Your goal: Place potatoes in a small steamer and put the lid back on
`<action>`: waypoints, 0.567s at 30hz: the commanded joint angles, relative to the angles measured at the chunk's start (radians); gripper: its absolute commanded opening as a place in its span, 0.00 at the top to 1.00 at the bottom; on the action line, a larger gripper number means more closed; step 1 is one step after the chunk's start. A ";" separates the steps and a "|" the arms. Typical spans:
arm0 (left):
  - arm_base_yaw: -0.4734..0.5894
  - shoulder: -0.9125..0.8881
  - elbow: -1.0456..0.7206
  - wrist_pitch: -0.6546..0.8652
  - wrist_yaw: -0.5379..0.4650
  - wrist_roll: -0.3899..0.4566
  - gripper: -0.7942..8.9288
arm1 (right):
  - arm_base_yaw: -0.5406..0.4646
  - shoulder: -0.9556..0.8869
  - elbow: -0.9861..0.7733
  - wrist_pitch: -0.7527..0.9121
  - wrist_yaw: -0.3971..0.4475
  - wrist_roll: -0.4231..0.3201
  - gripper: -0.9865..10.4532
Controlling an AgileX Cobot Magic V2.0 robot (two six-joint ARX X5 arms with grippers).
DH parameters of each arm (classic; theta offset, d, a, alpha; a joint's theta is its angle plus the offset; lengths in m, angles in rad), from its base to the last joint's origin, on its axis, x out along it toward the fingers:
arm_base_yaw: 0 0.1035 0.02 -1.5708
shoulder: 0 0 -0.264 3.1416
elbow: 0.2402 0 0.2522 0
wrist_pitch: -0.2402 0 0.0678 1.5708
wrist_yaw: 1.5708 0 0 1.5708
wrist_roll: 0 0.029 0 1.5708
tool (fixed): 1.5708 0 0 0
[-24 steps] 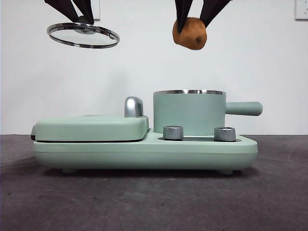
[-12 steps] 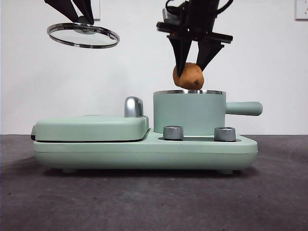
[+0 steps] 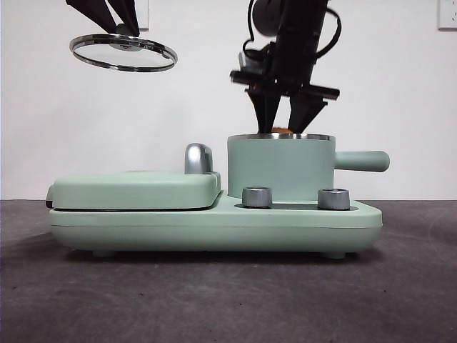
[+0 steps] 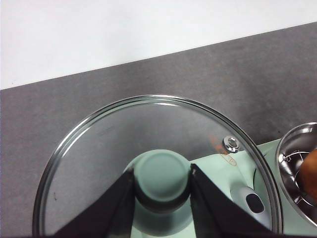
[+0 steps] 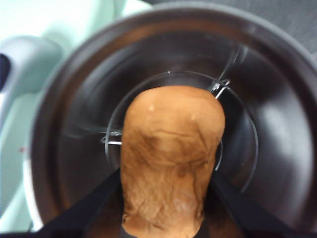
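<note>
Right gripper (image 5: 163, 218) clamping rough orange-brown potato (image 5: 171, 158) inside mint-green steel-rimmed steamer pot (image 3: 280, 168); best released low, centred. Left gripper (image 4: 162, 186) gripping glass lid (image 4: 124, 148) by knob.

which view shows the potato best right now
The right wrist view: the potato fills it, clamped by the right gripper inside the small steamer. Front shows just a sliver above the rim; left wrist catches an orange edge.
</note>
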 commanded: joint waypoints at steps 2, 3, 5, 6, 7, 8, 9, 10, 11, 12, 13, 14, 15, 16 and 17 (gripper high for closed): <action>-0.001 -0.002 0.025 0.022 0.002 0.000 0.90 | 0.003 0.036 0.030 0.000 0.001 -0.008 0.84; -0.001 -0.002 0.025 0.023 0.002 0.000 0.90 | 0.003 0.040 0.030 0.000 0.000 -0.008 0.83; -0.001 -0.002 0.025 0.022 0.002 0.000 0.90 | 0.003 0.040 0.030 -0.002 0.001 -0.006 0.81; -0.001 -0.002 0.025 0.022 0.002 0.000 0.90 | 0.003 0.040 0.030 0.000 0.001 -0.003 0.78; -0.001 -0.002 0.025 0.023 0.002 0.000 0.90 | 0.003 0.040 0.031 0.000 0.000 -0.003 0.74; -0.001 -0.002 0.025 0.022 0.002 0.000 0.90 | 0.003 0.040 0.031 0.000 0.001 -0.003 0.70; -0.001 -0.002 0.025 0.023 0.002 0.000 0.90 | 0.003 0.040 0.031 0.000 0.001 -0.003 0.65; -0.001 -0.002 0.025 0.022 0.002 0.000 0.90 | 0.003 0.039 0.031 0.000 0.005 -0.003 0.62; -0.001 -0.002 0.025 0.022 0.002 0.000 0.90 | 0.003 0.039 0.032 -0.001 0.008 -0.003 0.58; -0.001 -0.001 0.025 0.023 0.002 0.000 0.90 | 0.003 0.037 0.038 -0.006 0.008 -0.003 0.56; -0.001 -0.001 0.025 0.023 0.002 0.000 0.90 | 0.003 0.037 0.048 -0.013 0.008 -0.003 0.55; -0.001 0.000 0.025 0.024 0.002 0.000 0.90 | 0.003 0.037 0.065 -0.028 0.008 -0.002 0.54; -0.001 0.000 0.025 0.024 0.002 0.000 0.90 | 0.003 0.037 0.089 -0.050 0.008 0.000 0.53; -0.001 0.002 0.025 0.024 0.002 0.000 0.90 | 0.003 0.037 0.115 -0.071 0.008 0.000 0.53; -0.001 0.004 0.025 0.024 0.002 0.000 0.90 | 0.003 0.037 0.149 -0.097 0.008 -0.001 0.53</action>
